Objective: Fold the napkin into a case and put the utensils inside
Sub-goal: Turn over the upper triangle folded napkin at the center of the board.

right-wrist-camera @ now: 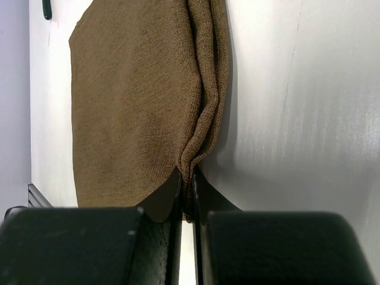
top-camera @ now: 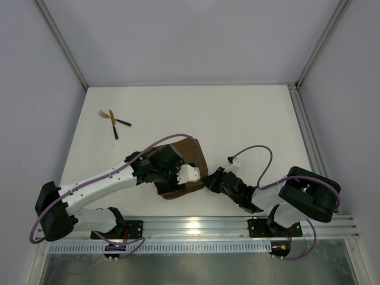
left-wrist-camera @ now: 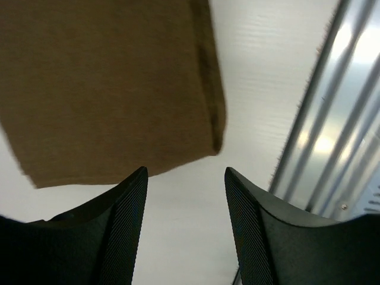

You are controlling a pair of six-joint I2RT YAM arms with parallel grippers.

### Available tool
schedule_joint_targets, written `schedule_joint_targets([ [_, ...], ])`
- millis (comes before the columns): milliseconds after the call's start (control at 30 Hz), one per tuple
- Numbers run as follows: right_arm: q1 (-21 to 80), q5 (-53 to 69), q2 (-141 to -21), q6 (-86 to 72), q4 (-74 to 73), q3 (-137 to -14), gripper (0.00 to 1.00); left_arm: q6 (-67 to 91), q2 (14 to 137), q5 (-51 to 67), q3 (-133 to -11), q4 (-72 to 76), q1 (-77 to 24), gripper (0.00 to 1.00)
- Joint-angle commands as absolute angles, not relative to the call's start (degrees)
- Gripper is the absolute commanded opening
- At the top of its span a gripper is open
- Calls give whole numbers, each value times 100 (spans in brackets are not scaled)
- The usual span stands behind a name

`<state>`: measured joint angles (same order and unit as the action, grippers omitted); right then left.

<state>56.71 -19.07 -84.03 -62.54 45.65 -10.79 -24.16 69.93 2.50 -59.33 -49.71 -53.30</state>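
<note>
Napkin (top-camera: 193, 151) mostly hidden under L arm from above, coarse-woven brown cloth, bunched edge pinched tight in right gripper (right-wrist-camera: 189, 185) jaws, left gripper (left-wrist-camera: 185, 178) jaws apart, cloth corner just ahead, utensils (top-camera: 113, 122) far off, tiny.

The napkin (right-wrist-camera: 130, 101) is soft brown cloth with a rough, matt weave. The table (top-camera: 237, 119) is white, smooth and a bit shiny. The rail (left-wrist-camera: 332, 119) is bright, glossy metal. The left gripper (left-wrist-camera: 185, 196) has 2 black matt fingers (left-wrist-camera: 127, 225) with fine ribs.
</note>
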Motion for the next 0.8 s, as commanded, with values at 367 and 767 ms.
schedule_joint_targets([
  [367,5546,-1872,-8174,-5889,3920,-1380,3,-2935,7374,949,-4474,-3736,-6345,63],
  [767,5406,-1705,-8104,-5748,3832,-1354,3,-3199,7550,-333,-3763,-3129,-6680,61],
])
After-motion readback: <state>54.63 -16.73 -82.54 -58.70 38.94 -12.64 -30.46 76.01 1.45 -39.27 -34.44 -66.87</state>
